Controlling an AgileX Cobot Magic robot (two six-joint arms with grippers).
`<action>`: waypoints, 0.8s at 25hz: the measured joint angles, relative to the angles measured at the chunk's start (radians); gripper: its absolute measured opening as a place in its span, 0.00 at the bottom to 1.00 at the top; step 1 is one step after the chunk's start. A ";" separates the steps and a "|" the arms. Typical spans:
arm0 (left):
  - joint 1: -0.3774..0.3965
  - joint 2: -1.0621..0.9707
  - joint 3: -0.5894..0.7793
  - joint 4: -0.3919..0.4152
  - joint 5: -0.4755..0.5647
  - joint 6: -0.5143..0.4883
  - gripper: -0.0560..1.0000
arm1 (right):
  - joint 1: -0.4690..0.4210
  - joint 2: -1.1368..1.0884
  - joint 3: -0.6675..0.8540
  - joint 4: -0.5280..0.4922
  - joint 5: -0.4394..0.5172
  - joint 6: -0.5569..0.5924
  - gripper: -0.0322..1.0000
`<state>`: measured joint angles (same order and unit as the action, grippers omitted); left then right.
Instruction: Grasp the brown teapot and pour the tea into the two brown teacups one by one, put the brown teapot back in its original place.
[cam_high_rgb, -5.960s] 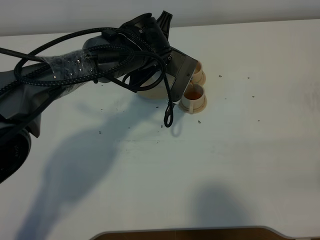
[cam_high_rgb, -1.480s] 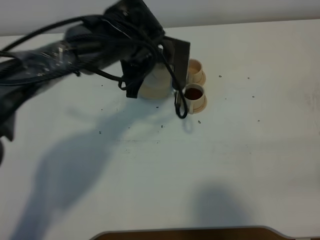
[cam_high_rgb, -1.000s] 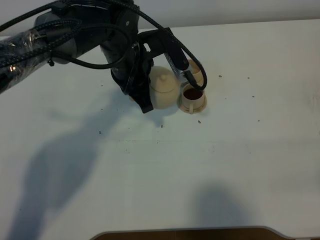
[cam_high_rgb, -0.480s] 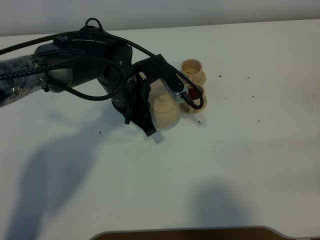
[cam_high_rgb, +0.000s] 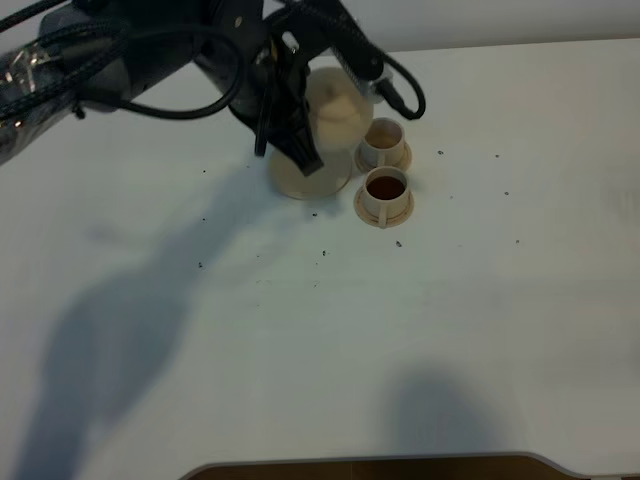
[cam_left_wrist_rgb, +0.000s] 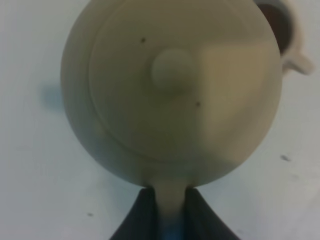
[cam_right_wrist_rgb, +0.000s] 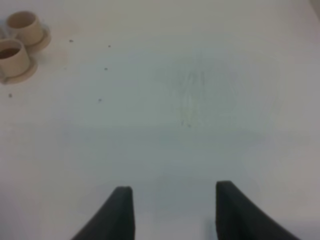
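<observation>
**Exterior high view: teapot gripped by its handle over the wide saucer**

We start with the white table (cam_high_rgb: 480, 320), which fills the scene and carries broad arm shadows on its left half. Across the upper left reaches the left arm (cam_high_rgb: 130, 50), black and wrapped in cables.

The left gripper (cam_left_wrist_rgb: 170, 194) is clamped tight on the loop handle of the brown teapot (cam_high_rgb: 335, 108). The teapot is pale beige-tan and round-bellied. In the left wrist view we look straight down on its flat round lid (cam_left_wrist_rgb: 172, 90), which has a small knob at the centre and a couple of dark flecks. The pot hangs over the far edge of the wide saucer (cam_high_rgb: 300, 182), most of which lies bare. We cannot tell whether the two touch.

Just beside them, on the right, stand the two small cylindrical cups on their little saucers. The nearer teacup (cam_high_rgb: 386, 188) holds dark tea. We cannot make out what the farther teacup (cam_high_rgb: 382, 138) holds.

The right gripper (cam_right_wrist_rgb: 173, 190) hovers over bare table, well apart from the cups, with its jaws spread wide and nothing between them.

Tiny dark specks (cam_high_rgb: 323, 252) dot the tabletop.
</observation>
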<state>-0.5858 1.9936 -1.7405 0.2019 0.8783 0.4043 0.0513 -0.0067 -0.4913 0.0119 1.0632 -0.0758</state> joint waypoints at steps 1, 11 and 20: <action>0.002 0.024 -0.034 0.010 0.017 0.004 0.15 | 0.000 0.000 0.000 0.000 0.000 0.000 0.42; 0.020 0.289 -0.296 0.136 0.045 0.107 0.15 | 0.000 0.000 0.000 0.000 0.000 0.000 0.42; 0.025 0.341 -0.308 0.251 -0.046 0.209 0.15 | 0.000 0.000 0.000 0.000 0.000 0.000 0.42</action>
<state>-0.5612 2.3344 -2.0487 0.4532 0.8324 0.6134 0.0513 -0.0067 -0.4913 0.0119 1.0632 -0.0758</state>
